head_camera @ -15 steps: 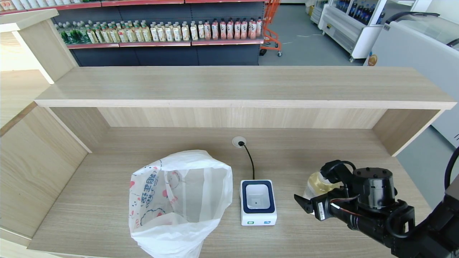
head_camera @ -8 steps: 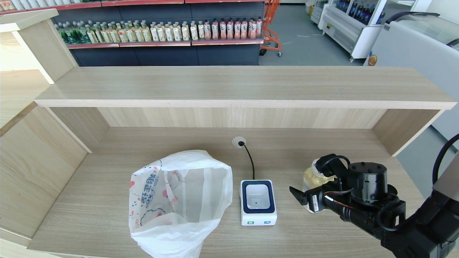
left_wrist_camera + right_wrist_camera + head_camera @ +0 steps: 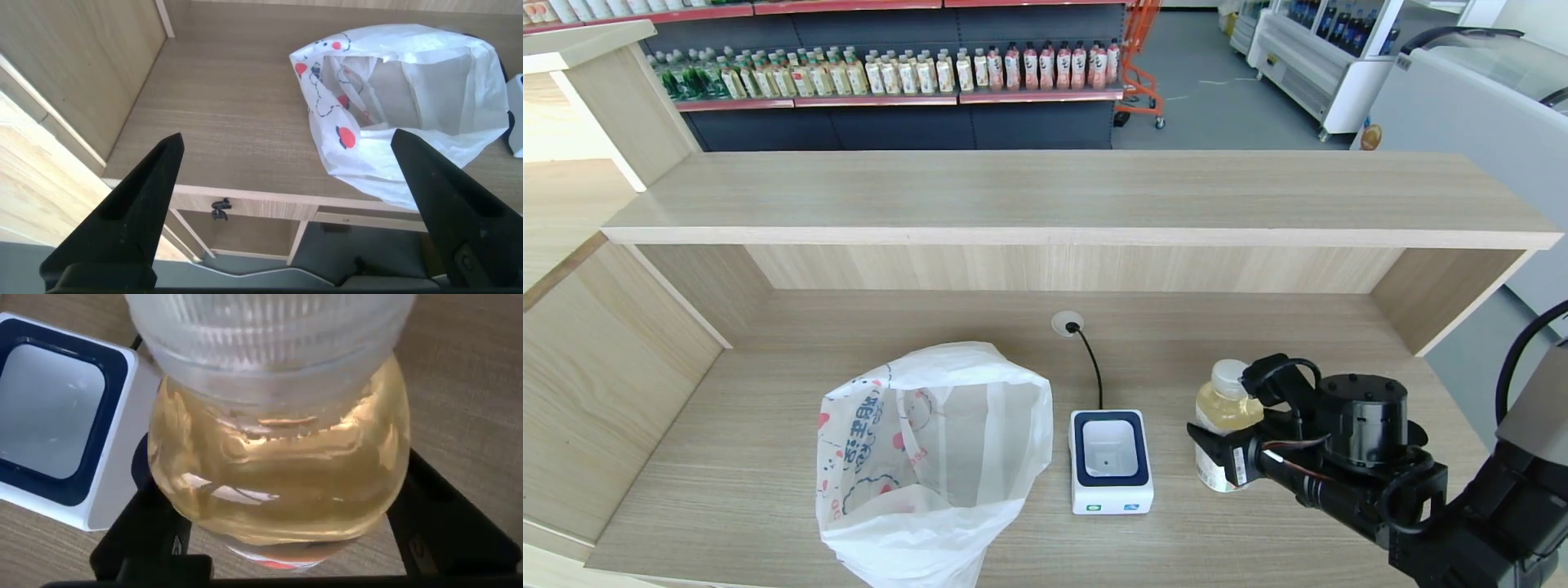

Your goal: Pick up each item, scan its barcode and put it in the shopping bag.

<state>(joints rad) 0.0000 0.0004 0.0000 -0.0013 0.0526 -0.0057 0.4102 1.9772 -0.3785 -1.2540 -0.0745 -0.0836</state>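
Right arm low, reaching inward; right tool (image 3: 1227, 412) closing on bottle (image 3: 1215, 425). Left tool (image 3: 286, 139) spread wide.

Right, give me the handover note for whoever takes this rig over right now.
Right gripper: closing on the bottle, which is upright just right of the scanner. Whether it is off the counter is unclear.
Left gripper: open, holding nothing, by the counter's front edge on the left of the shopping bag.
Shopping bag: standing open left of the scanner, nothing visible inside.
Under way: grasping the bottle.
Left: show its barcode to the scanner, then put it in the bag.
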